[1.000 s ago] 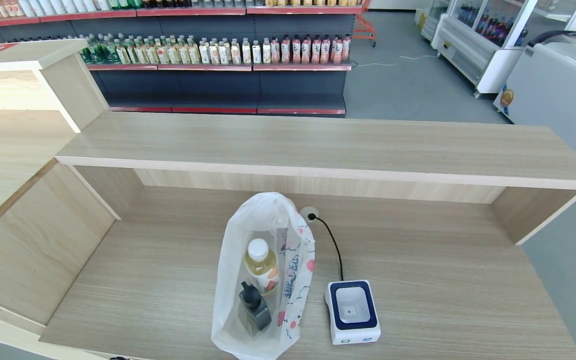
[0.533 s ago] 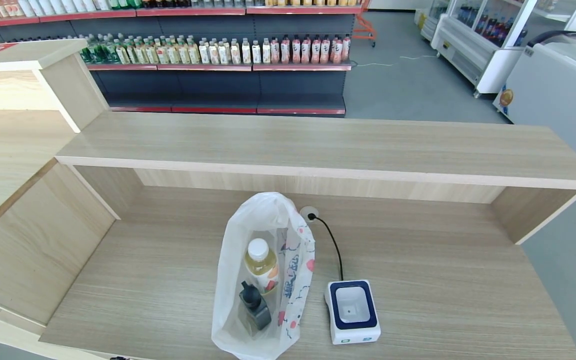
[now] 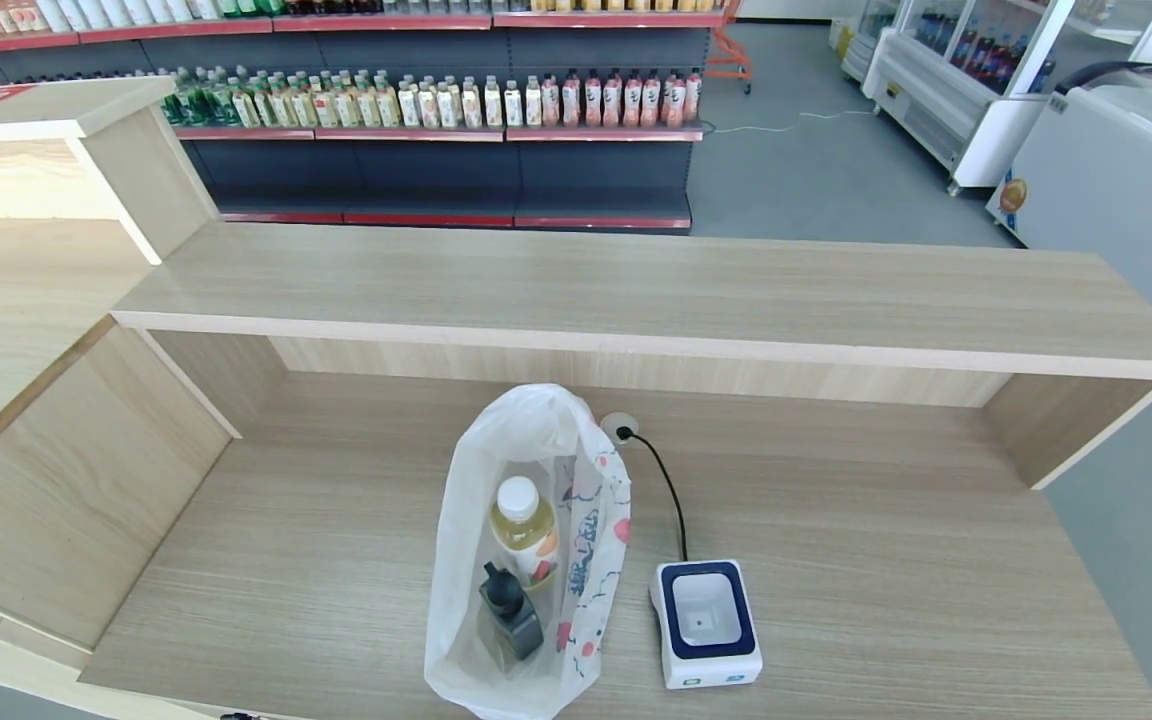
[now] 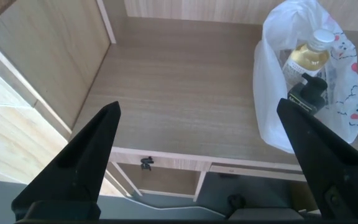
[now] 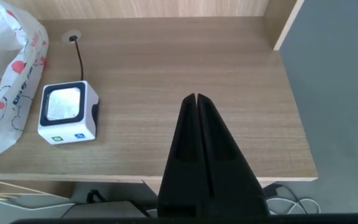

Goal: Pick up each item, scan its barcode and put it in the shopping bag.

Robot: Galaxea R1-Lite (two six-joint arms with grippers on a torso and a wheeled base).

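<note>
A white plastic shopping bag (image 3: 526,560) with red and blue print stands open on the wooden counter (image 3: 886,560). Inside it are a yellow drink bottle (image 3: 523,528) with a white cap and a dark bottle (image 3: 508,615). To its right sits a white and blue barcode scanner (image 3: 705,623) with a black cable (image 3: 661,485). My left gripper (image 4: 204,124) hangs open above the counter's near left edge, the bag (image 4: 303,81) off to one side. My right gripper (image 5: 196,106) is shut and empty above the counter's near right part, the scanner (image 5: 67,112) and bag (image 5: 8,81) to its side.
A raised wooden ledge (image 3: 636,290) runs along the back of the counter, with side walls (image 3: 76,480) at both ends. Shelves of bottled drinks (image 3: 436,100) and freezers (image 3: 1086,130) stand on the shop floor behind.
</note>
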